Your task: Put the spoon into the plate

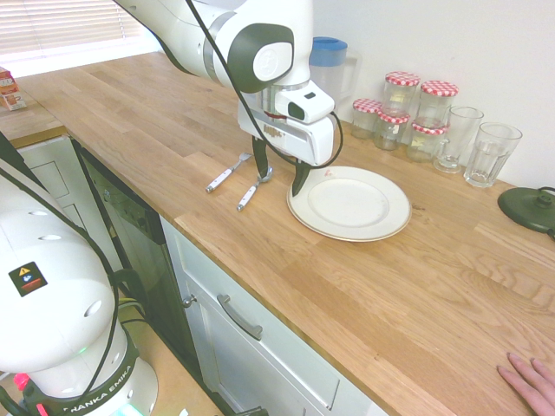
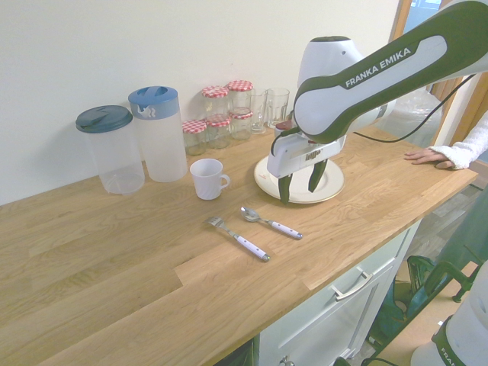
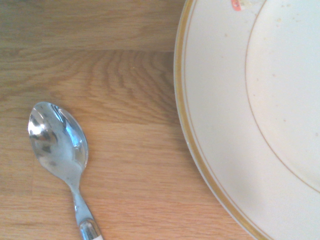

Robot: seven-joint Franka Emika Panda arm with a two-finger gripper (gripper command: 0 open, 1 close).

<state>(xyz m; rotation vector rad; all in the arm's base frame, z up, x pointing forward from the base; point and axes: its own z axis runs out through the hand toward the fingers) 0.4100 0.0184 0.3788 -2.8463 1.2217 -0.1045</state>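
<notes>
And here's the lettering, bold and clear: "FRANKA EMIKA" runs along the white and green arm (image 2: 381,72), with the name showing again, partly cut off, low on the arm's base. A dark sticker (image 1: 28,278) with a yellow warning triangle sits on the white housing, its small print too tiny to read. On the plate (image 1: 349,204), a little red mark by the rim; no words to be made out in it.

Now the pose: the arm reaches in above the plate's spoon side, wrist bent over, and the gripper (image 1: 279,176) points down at the plate's edge. Its jaws stand wide open, two dark fingers well parted, nothing between them!

And the spoon (image 3: 57,142)? It lies on the wooden counter (image 1: 286,269) just beside the plate, apart from it, shiny bowl up, white handle angling away. The fork (image 2: 239,238) lies on the spoon's far side from the plate, roughly alongside.

Wallward of the plate stand the jars (image 2: 217,130) with red checked lids and the clear glasses (image 1: 492,156). The white mug (image 2: 208,180) is off the plate's spoon side, nearer the pitchers (image 2: 158,137). Past the plate's opposite side, a person's hand (image 2: 428,156) rests on the counter.
</notes>
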